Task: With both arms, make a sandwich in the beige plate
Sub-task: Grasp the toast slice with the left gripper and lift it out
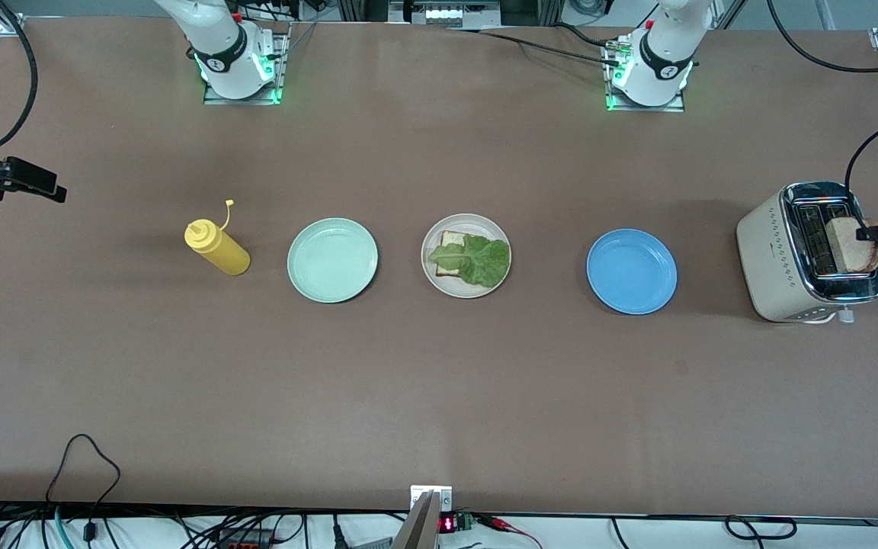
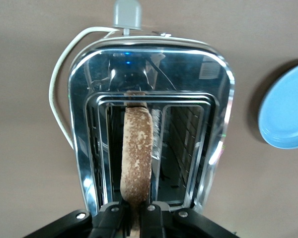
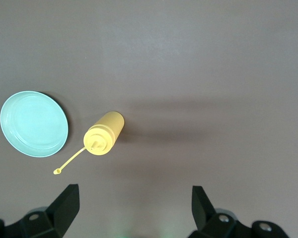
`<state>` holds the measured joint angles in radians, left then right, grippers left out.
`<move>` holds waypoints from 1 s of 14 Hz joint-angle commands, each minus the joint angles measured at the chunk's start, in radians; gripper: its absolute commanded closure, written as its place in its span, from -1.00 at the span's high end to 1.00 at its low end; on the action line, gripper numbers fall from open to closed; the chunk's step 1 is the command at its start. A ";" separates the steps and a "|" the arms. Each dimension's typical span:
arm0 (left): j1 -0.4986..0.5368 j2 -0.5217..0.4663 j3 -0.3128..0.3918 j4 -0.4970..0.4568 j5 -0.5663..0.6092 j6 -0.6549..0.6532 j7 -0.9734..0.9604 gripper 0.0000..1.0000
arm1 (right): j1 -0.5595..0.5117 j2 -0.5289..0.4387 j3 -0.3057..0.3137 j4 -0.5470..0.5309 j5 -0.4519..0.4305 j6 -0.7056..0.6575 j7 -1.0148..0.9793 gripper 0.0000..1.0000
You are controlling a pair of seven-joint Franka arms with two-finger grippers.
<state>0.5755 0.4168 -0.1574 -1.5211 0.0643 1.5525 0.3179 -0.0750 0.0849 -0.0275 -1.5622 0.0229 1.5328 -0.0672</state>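
Item, toast slice (image 2: 136,148): light, stiff, crumbly, standing in the toaster (image 1: 809,255) slot, your left gripper (image 2: 134,218) jaws pinching its top edge; beige plate (image 1: 466,221) holds bread and lettuce (image 1: 477,259); right gripper (image 3: 134,203) waits, jaws wide.

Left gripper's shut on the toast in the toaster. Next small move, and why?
Probably lift straight up. The left gripper is shut on the bread slice, which stands upright, still in the toaster slot. The beige plate holds one slice with lettuce on it and no top slice. The right gripper waits open off to the side of the yellow bottle.
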 commanded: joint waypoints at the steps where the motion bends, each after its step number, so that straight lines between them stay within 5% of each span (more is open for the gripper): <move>1: 0.001 -0.026 -0.017 0.103 0.002 -0.130 0.020 -0.99 | 0.001 -0.001 0.003 0.017 -0.006 -0.016 0.014 1.00; 5: -0.006 -0.027 -0.028 0.243 -0.029 -0.299 0.020 -0.99 | 0.001 -0.001 0.003 0.017 -0.006 -0.016 0.014 1.00; 7: -0.009 -0.029 -0.094 0.283 -0.027 -0.316 0.004 -0.99 | 0.000 -0.001 0.003 0.017 -0.006 -0.016 0.010 1.00; 11: -0.080 -0.050 -0.229 0.295 0.035 -0.316 -0.062 -0.99 | 0.001 -0.001 0.004 0.017 -0.006 -0.016 0.010 1.00; 14: -0.178 -0.050 -0.243 0.283 0.051 -0.315 -0.063 -0.99 | 0.001 -0.001 0.004 0.017 -0.006 -0.016 0.012 1.00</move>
<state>0.4494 0.3656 -0.3953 -1.2427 0.0823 1.2545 0.2560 -0.0739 0.0847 -0.0267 -1.5615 0.0229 1.5328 -0.0672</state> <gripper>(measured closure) 0.907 0.000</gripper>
